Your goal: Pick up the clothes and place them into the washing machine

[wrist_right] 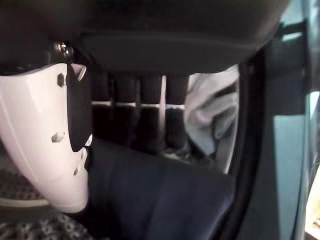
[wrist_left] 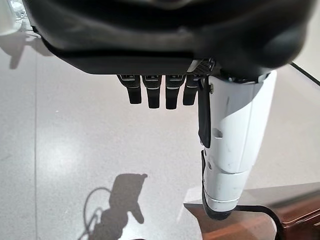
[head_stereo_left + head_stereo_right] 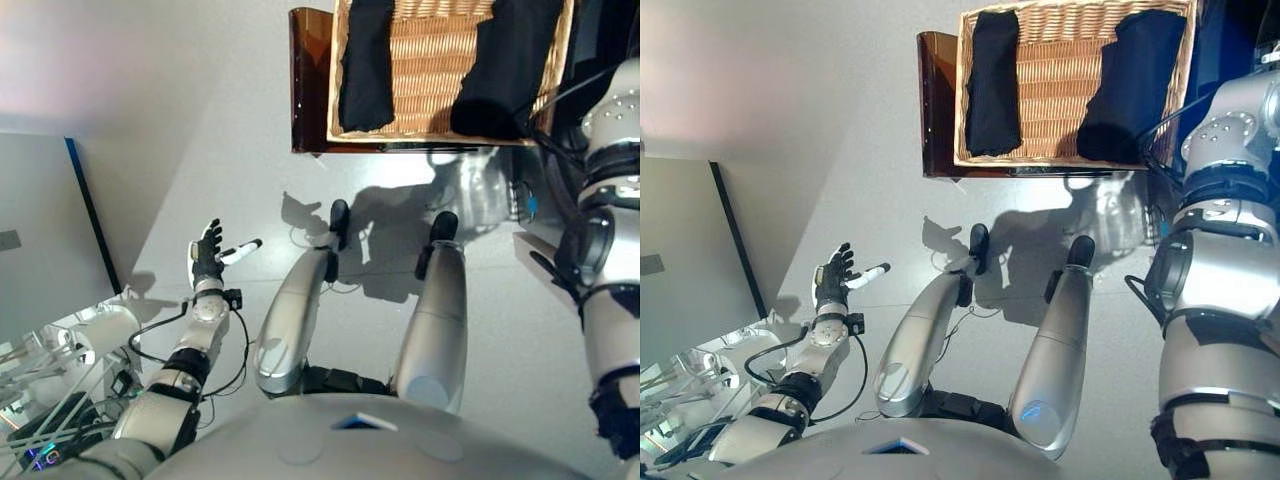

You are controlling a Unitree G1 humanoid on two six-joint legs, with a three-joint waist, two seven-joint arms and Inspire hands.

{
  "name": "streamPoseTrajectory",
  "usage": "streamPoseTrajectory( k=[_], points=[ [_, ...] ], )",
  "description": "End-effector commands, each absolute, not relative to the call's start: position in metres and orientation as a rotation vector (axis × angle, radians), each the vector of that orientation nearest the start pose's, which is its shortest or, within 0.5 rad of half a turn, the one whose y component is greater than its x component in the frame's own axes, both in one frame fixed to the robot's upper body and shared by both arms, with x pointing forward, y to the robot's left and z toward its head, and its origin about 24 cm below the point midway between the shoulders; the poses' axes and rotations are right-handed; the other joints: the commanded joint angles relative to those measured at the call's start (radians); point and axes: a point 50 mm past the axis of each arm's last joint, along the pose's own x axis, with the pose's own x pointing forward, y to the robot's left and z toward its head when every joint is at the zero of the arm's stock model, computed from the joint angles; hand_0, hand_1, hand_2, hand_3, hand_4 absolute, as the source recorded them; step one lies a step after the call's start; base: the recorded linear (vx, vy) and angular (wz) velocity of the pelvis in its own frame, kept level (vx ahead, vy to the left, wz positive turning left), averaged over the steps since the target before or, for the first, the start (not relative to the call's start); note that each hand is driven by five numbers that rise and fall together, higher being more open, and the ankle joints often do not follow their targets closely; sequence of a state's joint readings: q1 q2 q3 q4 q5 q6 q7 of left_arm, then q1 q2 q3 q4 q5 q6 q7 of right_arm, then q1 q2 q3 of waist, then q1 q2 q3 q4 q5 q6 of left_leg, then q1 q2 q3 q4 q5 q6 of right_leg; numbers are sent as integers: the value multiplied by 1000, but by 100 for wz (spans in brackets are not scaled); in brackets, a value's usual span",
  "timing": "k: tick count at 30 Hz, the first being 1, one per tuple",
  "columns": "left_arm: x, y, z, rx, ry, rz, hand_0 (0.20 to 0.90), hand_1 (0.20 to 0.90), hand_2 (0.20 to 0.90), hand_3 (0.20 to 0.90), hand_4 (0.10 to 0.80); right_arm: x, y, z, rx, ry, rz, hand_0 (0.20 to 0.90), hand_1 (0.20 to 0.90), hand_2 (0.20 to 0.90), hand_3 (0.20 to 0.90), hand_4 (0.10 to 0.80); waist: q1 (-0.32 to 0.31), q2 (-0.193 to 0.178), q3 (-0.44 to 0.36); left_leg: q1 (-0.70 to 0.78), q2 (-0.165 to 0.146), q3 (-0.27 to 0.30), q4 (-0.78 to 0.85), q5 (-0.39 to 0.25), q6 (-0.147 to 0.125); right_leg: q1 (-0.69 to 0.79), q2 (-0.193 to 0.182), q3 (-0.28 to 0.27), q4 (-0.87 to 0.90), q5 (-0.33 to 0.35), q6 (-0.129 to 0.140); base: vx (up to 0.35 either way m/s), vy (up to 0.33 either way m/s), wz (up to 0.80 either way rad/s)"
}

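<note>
A wicker basket is sitting on a dark brown stand ahead of the robot, and two dark garments are lying in it: one folded narrow at the basket's left side, the other bulkier at its right side, draping toward the near rim. Both are judged to be light, soft and limp; they will be sagging and trailing once lifted, so a hold gathering a thick fold near the middle of the bundle looks safer than a pinch at an edge. The left hand is hanging low over the bare floor, well apart from the basket, with fingers extended and relaxed and the white-covered thumb standing out; it is holding nothing. The right arm is reaching up along the right edge of the head views, and its hand is passing out of those views. In the right wrist view, the right hand is showing its fingers pointing into a dark opening, with dark blue cloth lying directly beneath the thumb and a pale cloth beyond. Whether the fingers are clamping the blue cloth or merely resting over it cannot be determined.
</note>
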State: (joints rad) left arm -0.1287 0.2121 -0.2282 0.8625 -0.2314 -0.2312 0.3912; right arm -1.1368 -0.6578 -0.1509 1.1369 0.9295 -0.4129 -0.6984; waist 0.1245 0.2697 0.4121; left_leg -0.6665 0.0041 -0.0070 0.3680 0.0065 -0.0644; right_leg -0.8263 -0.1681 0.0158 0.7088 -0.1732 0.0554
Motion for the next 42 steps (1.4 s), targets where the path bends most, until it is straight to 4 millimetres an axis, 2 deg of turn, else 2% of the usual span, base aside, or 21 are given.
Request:
streamPoseTrajectory(
  k=[1,3,4,6,7,8,9,12,13,15,16,21,22,24,25,27,31,34,35,40,42],
  points=[
    [212,232,-87,247,509,403,900,900,900,900,800,322,-370,328,596,-867,-967,900,900,900,900,800,-9,-24,-97,-23,-48,37,71,-70,-6,87,57,-33,-162,54,16,0,0,0],
    [211,232,-88,245,516,405,900,900,900,900,800,325,-368,320,615,-847,-962,900,900,900,900,800,-12,-26,-95,-18,-49,36,67,-70,-4,91,58,-33,-166,56,16,-2,23,0],
    [210,231,-91,245,539,408,900,900,900,900,800,336,-361,298,630,-773,-952,900,900,900,900,800,-15,-29,-90,-10,-49,37,63,-69,-1,99,57,-30,-171,63,15,-4,47,-1],
    [210,232,-92,251,548,409,900,900,900,900,800,340,-358,286,650,-740,-949,900,900,900,900,800,-19,-35,-88,0,-49,38,56,-67,1,108,56,-30,-178,66,15,5,46,-1],
    [210,230,-94,247,556,407,900,900,900,900,800,345,-354,274,660,-699,-936,900,900,900,900,800,-19,-40,-89,10,-50,38,46,-65,2,117,55,-30,-185,71,16,45,78,-2],
    [207,229,-98,246,581,404,900,900,900,900,800,352,-345,248,701,-627,-921,900,900,900,900,800,-24,-47,-92,35,-53,39,23,-59,5,140,56,-30,-206,79,15,46,59,-3],
    [207,229,-98,248,582,404,900,900,900,900,800,352,-345,247,702,-626,-921,900,900,900,900,800,-25,-48,-91,39,-53,38,19,-58,5,145,56,-31,-209,80,15,65,76,-2],
    [204,228,-100,242,600,398,900,900,900,900,800,358,-333,213,717,-527,-909,900,900,900,900,800,-26,-58,-98,91,-60,36,-34,-44,10,195,50,-31,-256,102,19,42,62,-8],
    [203,229,-101,243,600,399,900,900,900,900,800,358,-333,212,717,-527,-910,900,900,900,900,800,-26,-58,-97,93,-60,36,-35,-43,10,197,50,-31,-257,103,19,64,90,-16],
    [198,227,-105,238,631,403,900,900,900,900,800,362,-312,158,749,-368,-878,900,900,900,900,800,-23,-78,-116,174,-68,30,-123,-20,19,272,37,-25,-343,139,32,96,119,-8],
    [197,228,-106,240,633,404,900,900,900,900,800,362,-312,157,750,-366,-879,900,900,900,900,800,-24,-79,-116,178,-68,30,-127,-18,19,277,37,-26,-346,141,32,71,79,-3],
    [190,230,-111,249,674,411,900,900,900,900,800,359,-274,97,720,-172,-800,900,900,900,900,800,-29,-122,-136,259,-69,27,-208,8,25,360,23,-16,-450,187,49,63,66,-8],
    [184,231,-115,249,702,421,900,900,900,900,800,353,-260,72,682,-86,-777,900,900,900,900,800,-32,-142,-142,283,-68,24,-228,13,27,391,21,-10,-485,200,54,66,43,-6],
    [185,233,-114,258,703,422,900,900,900,900,800,352,-256,67,671,-60,-761,900,900,900,900,800,-33,-152,-143,295,-67,25,-238,17,28,403,19,-10,-500,210,57,55,25,-4],
    [182,235,-116,268,719,424,900,900,900,900,800,345,-249,45,630,27,-728,900,900,900,900,800,-34,-174,-153,315,-66,22,-257,23,28,434,12,-9,-535,229,63,40,15,-4],
    [183,237,-115,272,715,427,900,900,900,900,800,345,-247,44,641,31,-709,900,900,900,900,800,-33,-184,-156,313,-66,20,-262,32,27,438,9,-8,-552,242,65,17,-4,-2],
    [179,247,-114,271,730,456,900,900,900,900,800,337,-238,25,570,113,-639,900,900,900,900,800,-31,-219,-160,323,-56,17,-252,29,27,464,6,-16,-569,249,67,8,-4,0],
    [177,257,-113,298,743,468,900,900,900,900,800,333,-253,18,367,197,-625,900,900,900,900,800,-26,-247,-155,338,-53,11,-237,17,25,493,12,-24,-564,241,66,35,-39,4],
    [178,261,-112,311,745,472,900,900,900,900,800,333,-262,20,222,232,-622,900,900,900,900,800,-28,-256,-156,338,-52,7,-241,23,24,495,13,-28,-571,247,66,23,-28,8],
    [169,274,-113,353,770,483,900,900,900,900,800,341,-271,40,-444,230,-447,900,900,900,900,800,-31,-286,-162,346,-44,3,-242,20,24,509,20,-31,-583,256,71,10,-16,1],
    [168,277,-111,363,764,485,900,900,900,900,800,342,-273,50,-644,191,-401,900,900,900,900,800,-31,-292,-164,341,-43,-1,-240,24,26,508,21,-33,-585,259,71,0,0,0]
  ],
)
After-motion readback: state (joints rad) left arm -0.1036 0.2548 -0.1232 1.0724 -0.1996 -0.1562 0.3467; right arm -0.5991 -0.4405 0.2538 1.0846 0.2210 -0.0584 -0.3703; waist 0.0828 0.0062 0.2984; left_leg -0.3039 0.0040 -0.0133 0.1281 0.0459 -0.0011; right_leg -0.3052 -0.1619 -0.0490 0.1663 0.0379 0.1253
